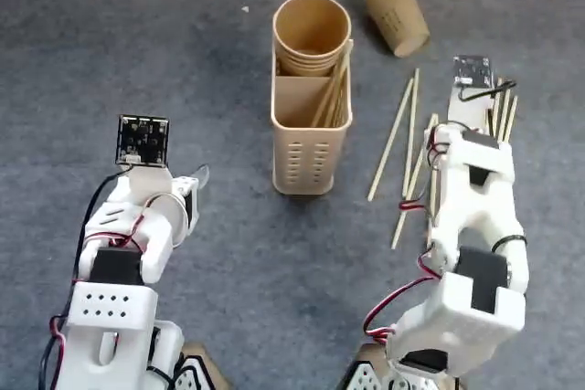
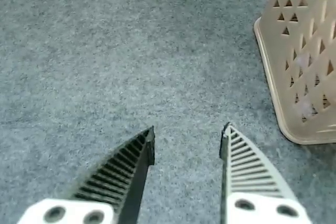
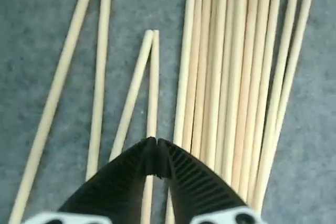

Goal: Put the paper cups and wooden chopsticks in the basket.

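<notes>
The basket point(image 1: 311, 166) stands upright in the middle of the grey carpet point(image 1: 137, 43), between the two arms. Its far compartment holds a stack of paper cups point(image 1: 311, 29). A few wooden chopsticks point(image 1: 336, 84) lean in the near compartment. One more paper cup point(image 1: 399, 15) lies on its side on the carpet, far and to the right of the basket, apart from it.

The loose chopsticks point(image 1: 391, 139) lie on the carpet to the right of the basket. Some are spread out, and many lie close side by side in a bundle point(image 3: 231, 77), partly below the right arm point(image 1: 471, 198). The right gripper point(image 3: 156, 148) is low over them, its two fingers pressed together at the tips. One thin chopstick point(image 3: 153, 87) runs under the tips, but I cannot tell if they touch it.

The left arm point(image 1: 137, 226) is at the left, well apart from the chopsticks. The left gripper point(image 2: 187, 135) has its fingers spread over bare carpet, and the basket wall is near it on the right
</notes>
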You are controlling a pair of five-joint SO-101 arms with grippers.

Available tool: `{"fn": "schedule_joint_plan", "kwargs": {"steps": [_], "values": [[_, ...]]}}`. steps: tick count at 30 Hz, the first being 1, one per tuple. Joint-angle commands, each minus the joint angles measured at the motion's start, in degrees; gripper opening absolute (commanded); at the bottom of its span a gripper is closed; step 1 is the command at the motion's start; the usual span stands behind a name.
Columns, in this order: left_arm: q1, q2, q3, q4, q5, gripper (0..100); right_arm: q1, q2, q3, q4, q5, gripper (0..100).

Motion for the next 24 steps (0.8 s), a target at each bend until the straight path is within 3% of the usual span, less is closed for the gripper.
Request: {"fn": "schedule_joint_plan", "kwargs": {"steps": [1,5,10,14,24], "values": [[0.13,0.13,-1.19,-1.14,-0.44,20,-1.63,-0.40,-2.51,0.57,-0.70,6.2],[0.13,0.13,-1.19,-1.14,-0.44,20,-2.86,-0.31,-2.77,0.40,-0.70,17.1],[0.13,0.13,-1.19,-1.05,-0.44,20,4.18,-0.13,-6.64,0.48,0.09,17.3],[0.13,0.13,-1.10,-1.14,-0.44,20,10.15,4.18,-11.30,5.14,5.01,17.3],[0.13,0.13,-1.10,-1.14,-0.44,20,13.23,23.69,-26.33,7.78,7.12,17.3]]}}
